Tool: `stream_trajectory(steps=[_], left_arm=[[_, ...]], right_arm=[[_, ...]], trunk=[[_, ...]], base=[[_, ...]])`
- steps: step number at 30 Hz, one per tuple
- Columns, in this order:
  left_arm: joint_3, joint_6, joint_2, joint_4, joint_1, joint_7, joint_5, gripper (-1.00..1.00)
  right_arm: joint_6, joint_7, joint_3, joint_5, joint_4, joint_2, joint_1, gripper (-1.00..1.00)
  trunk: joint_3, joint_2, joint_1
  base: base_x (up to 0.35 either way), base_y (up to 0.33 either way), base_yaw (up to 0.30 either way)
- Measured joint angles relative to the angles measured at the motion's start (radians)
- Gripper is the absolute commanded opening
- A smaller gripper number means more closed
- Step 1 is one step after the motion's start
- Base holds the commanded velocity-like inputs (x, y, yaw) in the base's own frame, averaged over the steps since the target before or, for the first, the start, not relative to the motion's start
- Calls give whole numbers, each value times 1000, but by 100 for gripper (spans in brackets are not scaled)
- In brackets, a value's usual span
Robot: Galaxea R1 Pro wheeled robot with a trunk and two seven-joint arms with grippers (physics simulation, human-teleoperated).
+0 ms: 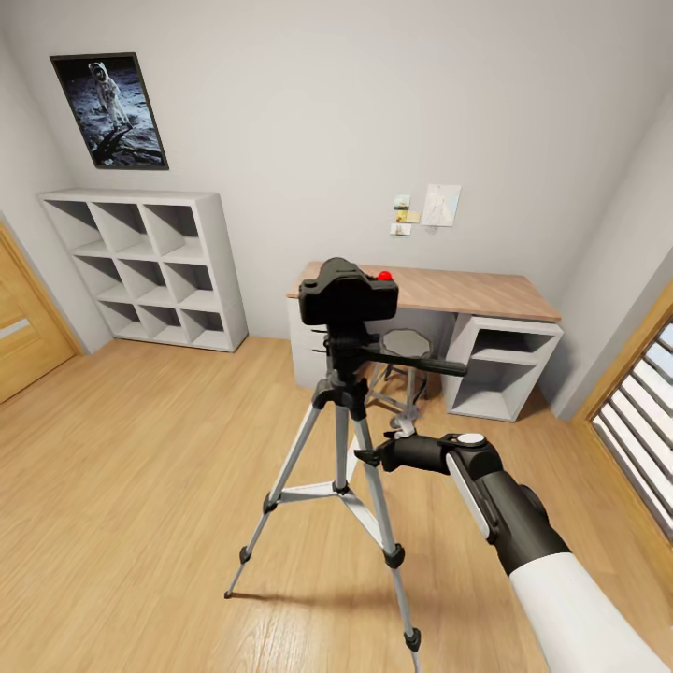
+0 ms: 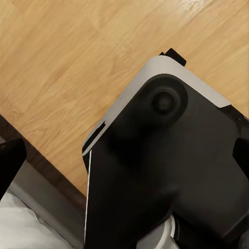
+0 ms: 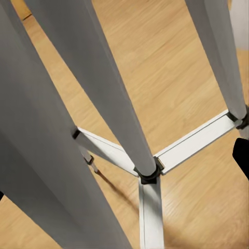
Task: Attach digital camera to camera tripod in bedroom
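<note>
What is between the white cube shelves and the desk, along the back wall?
The stretch is bare: in the head view only wood floor and pale wall separate the white cube shelves from the desk. The camera tripod stands nearer, in front.

the head view looks forward and down across the bedroom at the camera tripod (image 1: pixel 341 439), the right wrist view sits close among its legs (image 3: pixel 111 98), and the left wrist view faces the floor (image 2: pixel 67 57).

I see an evenly bright, soft-lit room with some glare on the floor. The camera tripod (image 1: pixel 342 439) casts faint shadows on the plank floor (image 1: pixel 140 495). Straight wall lines bend near my head view's edges. My wrist views look slightly soft.
</note>
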Motion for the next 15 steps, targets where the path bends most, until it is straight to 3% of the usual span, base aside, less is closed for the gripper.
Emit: stream_trajectory(steps=[2,5,9,15], left_arm=[[0,0,0,0,0,0,0,100],[-1,-3,-13,-3,0,-1,-5,100],[-1,-3,-10,-3,1,-1,-5,100],[-4,-4,0,-6,2,-2,-2,100]], right_arm=[[-1,-1,-1,1,0,-1,0,100],[17,16,-4,0,16,-18,17,100],[42,14,-3,-2,39,-40,29,100],[21,-3,-2,8,5,-6,27,100]], trunk=[[0,0,0],[0,0,0],[0,0,0],[0,0,0]], base=[[-18,0,0],[0,0,0],[0,0,0],[0,0,0]])
